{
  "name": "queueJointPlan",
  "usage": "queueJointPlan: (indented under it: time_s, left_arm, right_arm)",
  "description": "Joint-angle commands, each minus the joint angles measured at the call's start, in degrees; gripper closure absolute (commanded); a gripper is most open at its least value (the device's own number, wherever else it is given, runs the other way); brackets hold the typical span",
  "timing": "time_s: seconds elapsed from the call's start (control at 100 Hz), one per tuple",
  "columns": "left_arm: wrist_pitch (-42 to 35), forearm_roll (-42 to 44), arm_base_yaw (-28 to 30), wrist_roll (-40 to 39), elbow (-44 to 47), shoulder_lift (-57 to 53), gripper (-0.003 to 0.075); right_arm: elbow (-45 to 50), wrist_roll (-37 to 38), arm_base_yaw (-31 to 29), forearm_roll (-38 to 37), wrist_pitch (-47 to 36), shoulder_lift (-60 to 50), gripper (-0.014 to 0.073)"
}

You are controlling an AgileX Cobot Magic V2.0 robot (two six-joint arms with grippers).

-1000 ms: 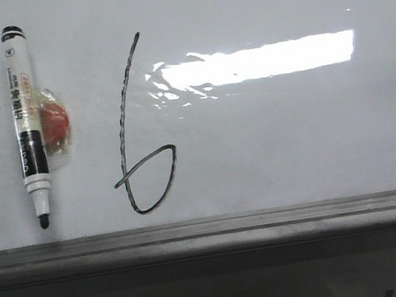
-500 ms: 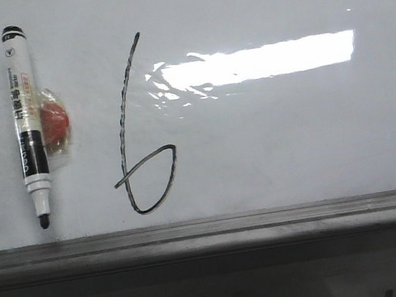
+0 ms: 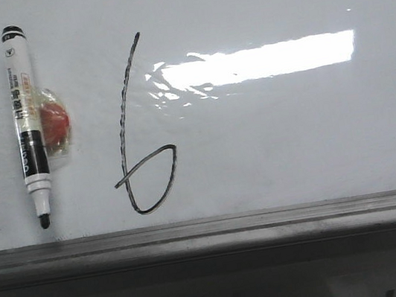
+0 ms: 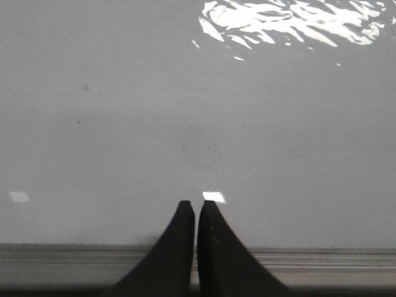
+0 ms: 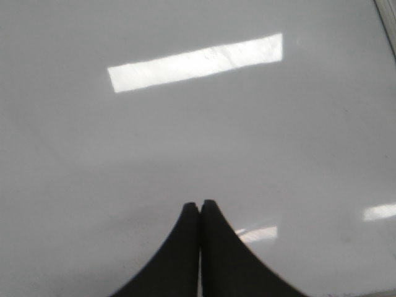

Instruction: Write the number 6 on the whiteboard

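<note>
In the front view the number 6 [image 3: 129, 129] is drawn in thin black line on the whiteboard [image 3: 295, 141], a slanted stem with a pointed loop at its foot. An uncapped black-and-white marker [image 3: 26, 123] lies to its left, tip toward the ledge, with a red round piece [image 3: 54, 123] taped to its side. Neither gripper shows in the front view. My left gripper [image 4: 196, 205] is shut and empty over bare whiteboard [image 4: 185, 111] near the ledge. My right gripper [image 5: 200, 203] is shut and empty over bare whiteboard [image 5: 185, 142].
A grey metal ledge [image 3: 211, 233] runs along the board's lower edge; it also shows in the left wrist view [image 4: 74, 263]. Bright glare [image 3: 256, 62] lies right of the 6. The board's frame edge [image 5: 388, 25] shows in the right wrist view.
</note>
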Motion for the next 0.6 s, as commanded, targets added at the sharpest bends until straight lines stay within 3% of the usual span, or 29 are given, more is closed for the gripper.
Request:
queueJointPlan:
  time_s: [0.0,0.29,0.59]
  left_arm:
    - [-2.7,0.1,0.2,-0.6,2.6,-1.7,0.0739]
    - [-2.7,0.1,0.2,-0.6,2.6,-1.7,0.0739]
    - [-2.7,0.1,0.2,-0.6,2.6,-1.7,0.0739]
  right_arm:
    - [1.5,-0.3,-0.3,-1.1,0.4,-2.7,0.0657]
    - [1.5,-2.6,-0.2,-1.7,9.7,-2.3,0.0657]
    - [1.5,-4.5,-0.2,-1.7,9.5,-2.3,0.0657]
